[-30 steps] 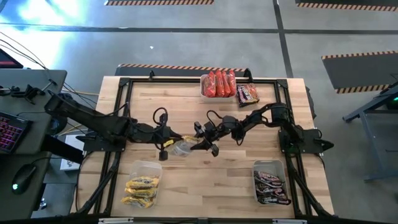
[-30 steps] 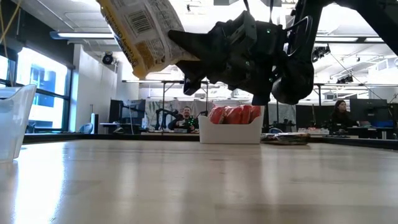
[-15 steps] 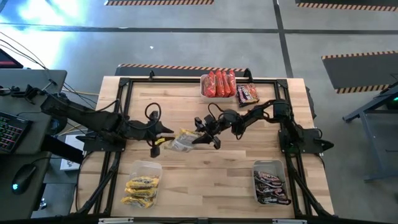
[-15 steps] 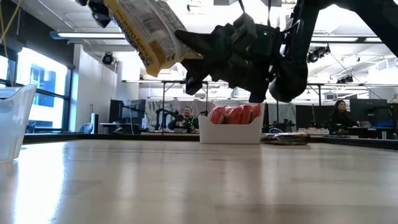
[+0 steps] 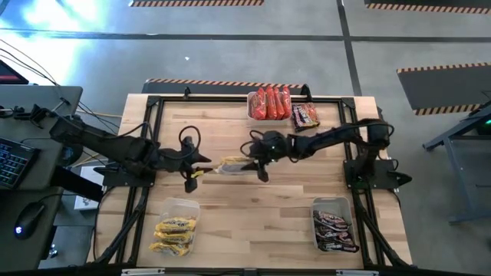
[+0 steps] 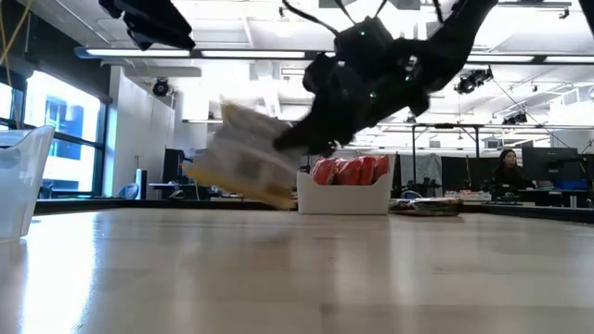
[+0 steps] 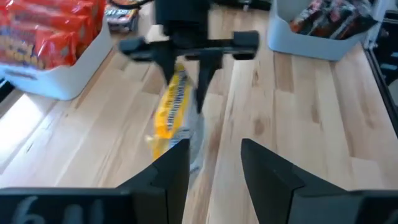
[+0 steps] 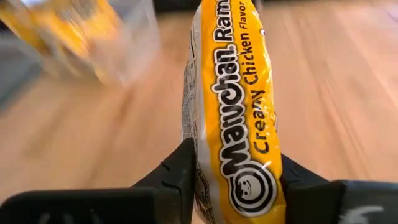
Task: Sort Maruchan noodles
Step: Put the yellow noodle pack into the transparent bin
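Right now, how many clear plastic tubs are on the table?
3, none apparently hidden. By the high view: the top tub holding red packets, the lower-left tub holding yellow packets, and the lower-right tub holding dark packets.

bare light wooden tabletop (image 5: 284, 203) open mid-front; blocked at edges by clear plastic tubs front-left (image 5: 175, 225), front-right (image 5: 333, 224), rear (image 5: 268, 105).

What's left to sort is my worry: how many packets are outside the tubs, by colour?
Yellow packet, held in the right gripper: 1
Dark brown packet, loose beside the tub of red ones: 1
Red packets outside a tub: 0
Total: 2
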`<action>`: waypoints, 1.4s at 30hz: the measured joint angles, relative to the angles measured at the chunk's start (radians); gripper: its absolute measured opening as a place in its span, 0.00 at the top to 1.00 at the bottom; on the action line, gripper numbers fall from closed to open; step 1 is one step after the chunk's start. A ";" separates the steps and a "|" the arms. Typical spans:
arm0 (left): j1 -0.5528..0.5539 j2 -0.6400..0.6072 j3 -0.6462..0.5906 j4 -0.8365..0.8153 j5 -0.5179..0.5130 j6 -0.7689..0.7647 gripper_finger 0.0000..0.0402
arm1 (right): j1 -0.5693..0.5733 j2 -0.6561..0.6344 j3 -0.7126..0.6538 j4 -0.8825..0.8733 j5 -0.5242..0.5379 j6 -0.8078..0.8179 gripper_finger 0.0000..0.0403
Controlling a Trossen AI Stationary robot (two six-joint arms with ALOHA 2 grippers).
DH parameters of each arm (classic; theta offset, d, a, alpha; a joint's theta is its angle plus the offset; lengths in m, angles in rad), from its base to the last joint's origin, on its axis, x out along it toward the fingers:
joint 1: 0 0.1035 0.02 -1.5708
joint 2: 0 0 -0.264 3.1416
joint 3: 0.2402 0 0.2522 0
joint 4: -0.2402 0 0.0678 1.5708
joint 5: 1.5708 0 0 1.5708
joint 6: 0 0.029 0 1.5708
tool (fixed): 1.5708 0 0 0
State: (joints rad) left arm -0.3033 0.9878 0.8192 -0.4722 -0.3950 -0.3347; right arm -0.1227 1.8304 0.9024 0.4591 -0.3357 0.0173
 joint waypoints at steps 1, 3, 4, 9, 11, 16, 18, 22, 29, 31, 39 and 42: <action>0.009 0.002 0.000 -0.002 0.000 -0.014 0.66 | 0.009 -0.012 0.000 -0.049 0.034 -0.022 0.76; 0.034 0.018 0.000 0.001 0.012 -0.066 0.66 | 0.025 -0.024 0.000 -0.089 0.075 -0.042 0.76; 0.053 0.028 0.000 -0.003 0.043 -0.085 0.66 | 0.031 -0.024 0.000 -0.088 0.080 -0.044 0.76; 0.133 0.116 0.000 0.039 0.190 -0.101 0.63 | 0.059 -0.024 0.000 -0.088 0.126 -0.069 0.76; 0.156 0.155 0.000 0.078 0.210 -0.096 0.60 | 0.064 -0.024 0.000 -0.088 0.126 -0.078 0.76; 0.216 0.255 0.039 0.094 0.253 -0.036 0.47 | 0.065 -0.024 0.000 -0.093 0.127 -0.078 0.76; 0.228 0.293 0.074 0.100 0.259 -0.010 0.42 | 0.065 -0.024 0.000 -0.093 0.127 -0.078 0.76; 0.240 0.377 0.147 0.097 0.263 0.073 0.34 | 0.065 -0.024 0.000 -0.097 0.127 -0.082 0.76; 0.247 0.534 0.249 0.050 0.283 0.199 0.31 | 0.065 -0.024 0.000 -0.099 0.127 -0.086 0.76; 0.247 0.571 0.274 0.030 0.281 0.228 0.31 | 0.065 -0.024 0.000 -0.099 0.127 -0.086 0.76; 0.253 0.642 0.298 0.014 0.278 0.251 0.31 | 0.065 -0.024 0.000 -0.103 0.126 -0.088 0.76; 0.260 0.643 0.298 0.008 0.280 0.251 0.31 | 0.065 -0.024 0.000 -0.102 0.126 -0.089 0.76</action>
State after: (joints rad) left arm -0.0430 1.6304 1.1172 -0.4643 -0.1146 -0.0836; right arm -0.0578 1.8065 0.9024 0.3574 -0.2096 -0.0719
